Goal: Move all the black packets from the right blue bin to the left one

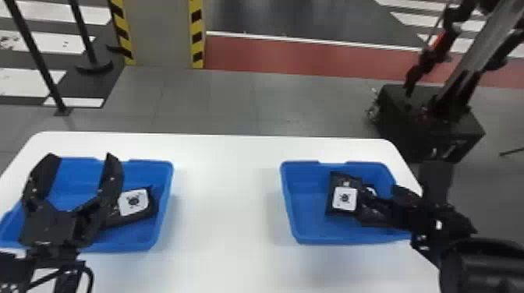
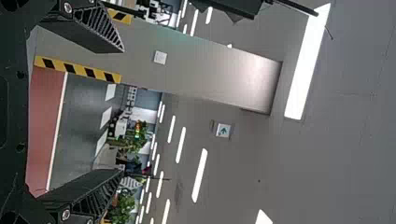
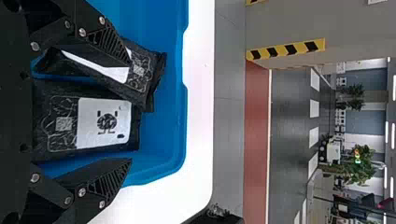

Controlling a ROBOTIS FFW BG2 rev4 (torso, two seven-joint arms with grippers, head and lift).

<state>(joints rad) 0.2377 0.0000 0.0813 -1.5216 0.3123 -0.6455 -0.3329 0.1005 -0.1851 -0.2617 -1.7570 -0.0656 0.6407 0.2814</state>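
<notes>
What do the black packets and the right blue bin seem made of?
The black packets look like glossy plastic film, perhaps foil-lined, with creases and highlights. The right blue bin looks like satin moulded plastic, from its even colour and rounded corners.

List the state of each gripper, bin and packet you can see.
Left gripper, open
Right gripper, open
Left blue bin, uncovered, holding a packet
Right blue bin, uncovered, holding packets
Left bin's packet, lying label up
Right bin's packets, overlapping, white labels showing
</notes>
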